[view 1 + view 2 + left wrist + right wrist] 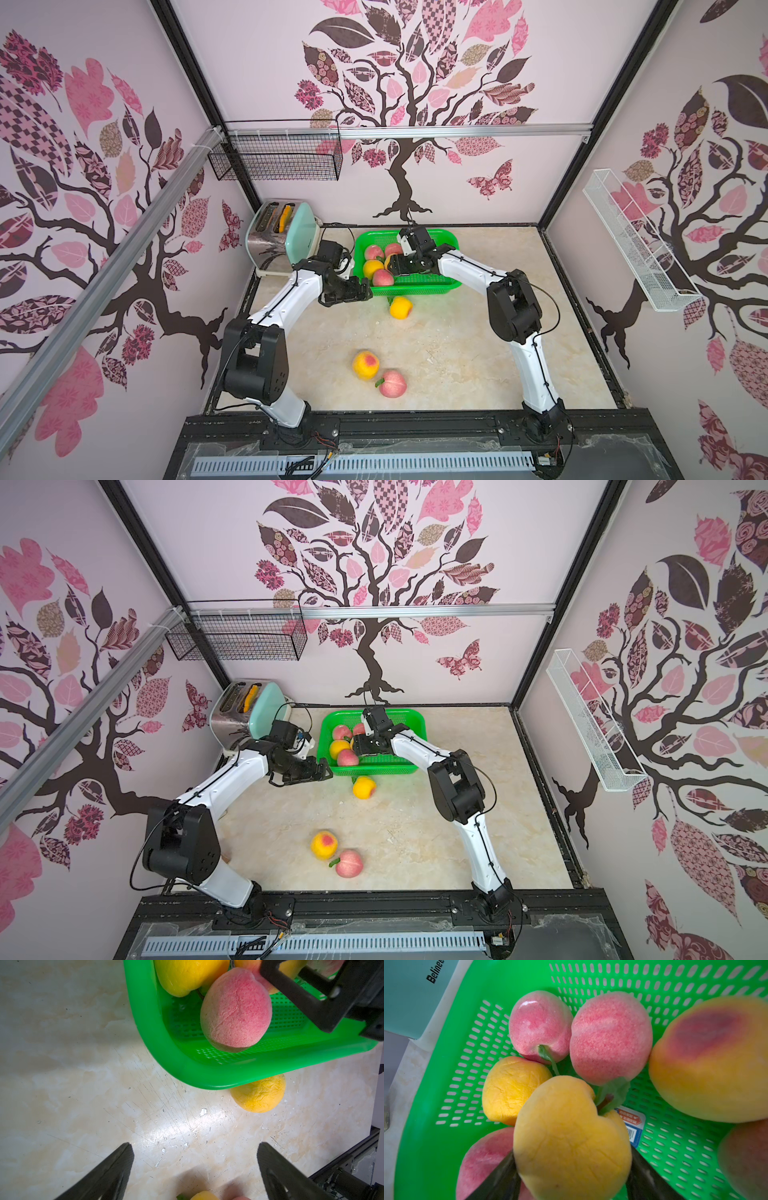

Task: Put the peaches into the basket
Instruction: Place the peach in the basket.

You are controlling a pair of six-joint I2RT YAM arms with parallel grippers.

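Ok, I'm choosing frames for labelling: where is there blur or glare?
Right wrist view: the large red-blushed peach is out of focus. Left wrist view: white glare on the table. In both top views: evenly lit, no glare.

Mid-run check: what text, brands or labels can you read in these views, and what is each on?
"Belinee", cut off by the frame edge: black print on the mint toaster.
The sticker inside the basket: red banner characters and a barcode, too blurred to read.
Nothing else legible.
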